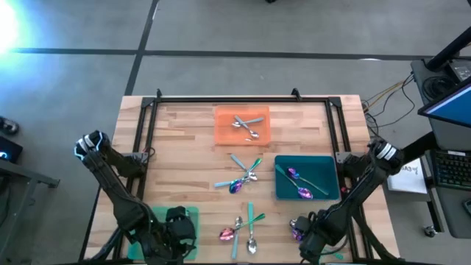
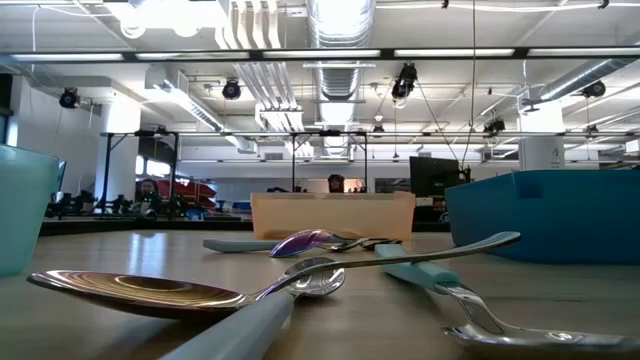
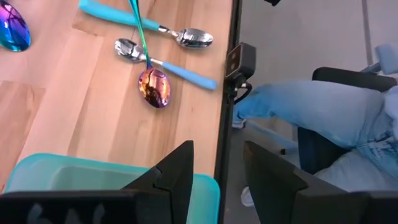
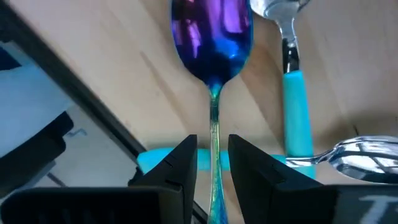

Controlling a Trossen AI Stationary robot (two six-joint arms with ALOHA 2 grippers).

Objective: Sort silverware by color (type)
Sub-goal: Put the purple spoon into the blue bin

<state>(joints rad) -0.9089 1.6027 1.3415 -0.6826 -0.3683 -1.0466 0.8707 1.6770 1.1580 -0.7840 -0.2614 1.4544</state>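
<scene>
My right gripper [image 1: 307,237] is near the table's near edge, part open above an iridescent purple spoon [image 4: 212,37] whose bowl shows past the fingers. My left gripper [image 1: 176,230] is open and empty above the green tray [image 1: 193,213] at the near left. Loose teal-handled, silver and iridescent spoons lie in a middle group [image 1: 243,177] and a near group [image 1: 243,230]. The orange tray [image 1: 221,136] holds silver and teal-handled pieces. The teal tray [image 1: 283,193] holds two iridescent spoons [image 1: 298,184]. My right gripper has the iridescent spoon's thin handle [image 4: 214,146] below its two fingers, a short way behind the bowl. The fingers are above the handle, and the bowl points away from the gripper. The spoon is not yet lifted.
Two teal-handled spoons [image 4: 295,112] lie on the wood just beyond the spoon below my right gripper. A small camera [image 3: 239,59] is fixed at the near edge. A seated person's legs [image 3: 323,112] show beyond that edge. Black rails [image 1: 147,125] run along the table's sides.
</scene>
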